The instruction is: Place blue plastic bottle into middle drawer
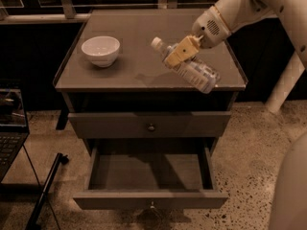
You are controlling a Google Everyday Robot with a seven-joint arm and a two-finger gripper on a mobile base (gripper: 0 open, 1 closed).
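The blue plastic bottle (194, 73), clear with a white cap and pale label, is held tilted in the air above the right front part of the cabinet top, cap pointing up-left. My gripper (181, 52) is shut on the bottle near its neck, reaching in from the upper right. The middle drawer (151, 180) is pulled open below, grey and shallow, with nothing showing inside. The bottle's base hangs about over the front edge of the cabinet top, above the drawer's right half.
A white round bowl (100, 50) stands on the left of the cabinet top (129, 71). The drawer above (151, 124) is closed, with a round knob. A laptop (9, 128) and a dark stand (45, 190) are at the left on the speckled floor.
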